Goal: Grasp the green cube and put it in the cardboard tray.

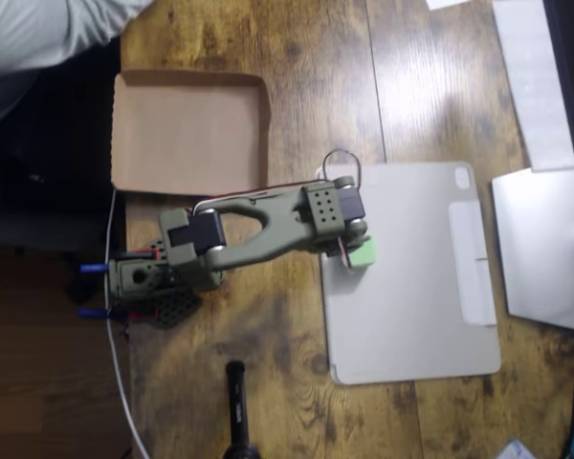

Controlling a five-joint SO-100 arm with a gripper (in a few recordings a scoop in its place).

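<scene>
The green cube (364, 253) is a small light-green block at the left edge of a pale grey tablet cover. My olive-green arm reaches from its base at the left across the wooden table, and its gripper (352, 245) hangs right over the cube, covering the cube's upper left part. The gripper's head hides the fingers, so whether they are closed around the cube is unclear. The cardboard tray (187, 134), shallow and brown with nothing in it, lies at the upper left, behind the arm and well apart from the cube.
The tablet cover (416, 287) takes up the middle right. A silver device (545, 249) and a pale sheet (534, 76) lie at the right edge. A black object (235, 411) stands at the bottom. A white cable (118, 354) runs along the table's left edge, and a person's grey sleeve (38, 33) is at the top left.
</scene>
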